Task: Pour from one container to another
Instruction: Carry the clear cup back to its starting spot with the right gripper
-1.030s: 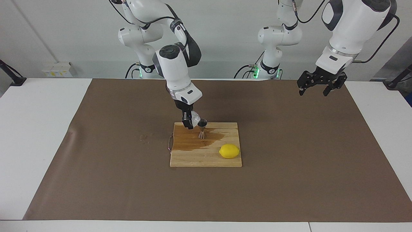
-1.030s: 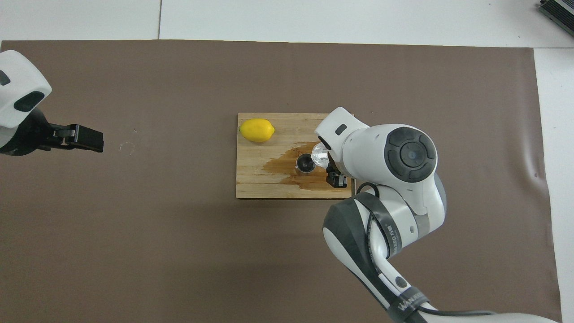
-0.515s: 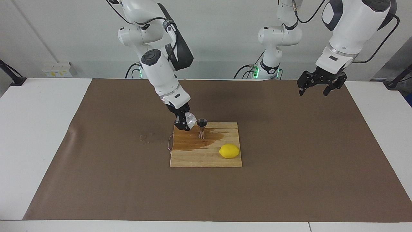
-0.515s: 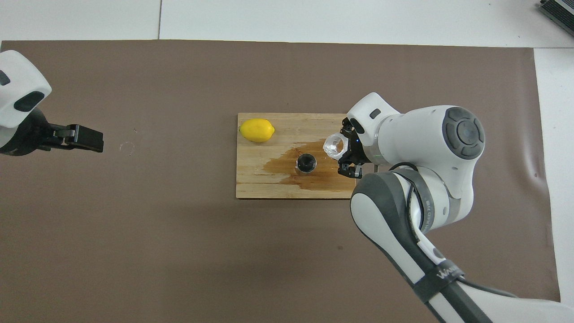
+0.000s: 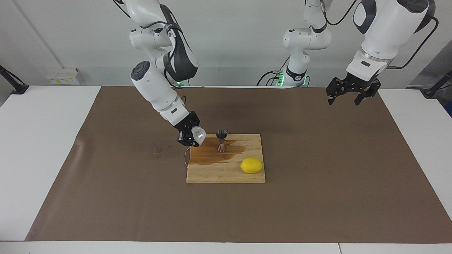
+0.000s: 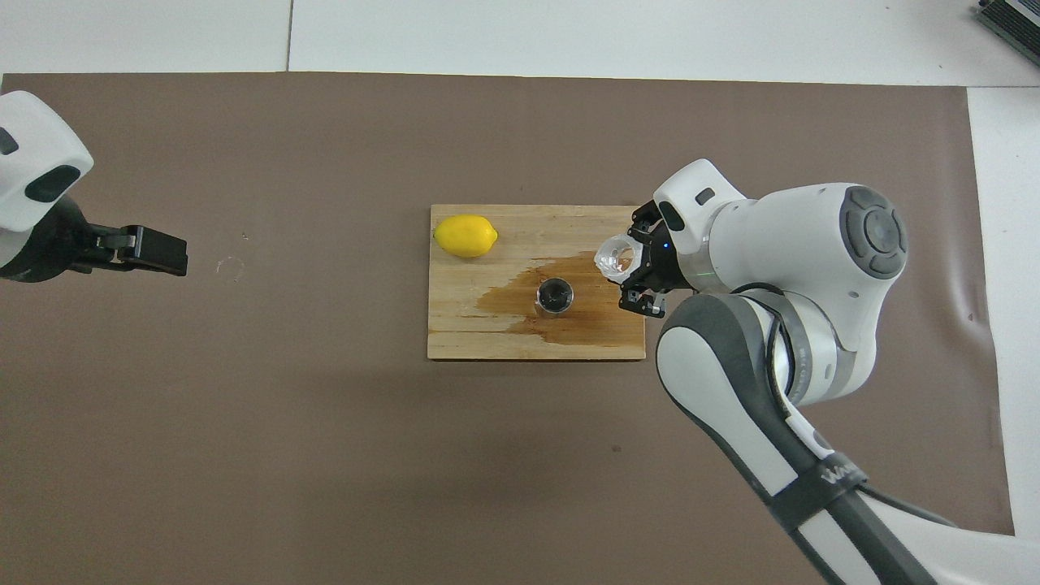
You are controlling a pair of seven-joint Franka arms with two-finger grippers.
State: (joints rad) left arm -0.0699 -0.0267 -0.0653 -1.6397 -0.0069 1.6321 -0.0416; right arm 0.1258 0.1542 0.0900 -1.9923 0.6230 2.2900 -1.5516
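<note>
The white cup [image 5: 198, 135] hangs tilted in the right tool [image 5: 190, 135], clamped between its fingers over the edge of the cutting board [image 5: 226, 173] at the right arm's end, its mouth turned toward the steel jigger [image 5: 221, 140]. The jigger stands upright on the board just beside the cup — toward the left arm's end of the table [image 5: 46, 141] — in a dark wet patch, with the lemon [image 5: 251, 165] farther from the robots. The right arm is by far the nearer to it. The left tool [image 5: 348, 92] waits open, raised over the brown mat [image 5: 317, 176], well apart.
</note>
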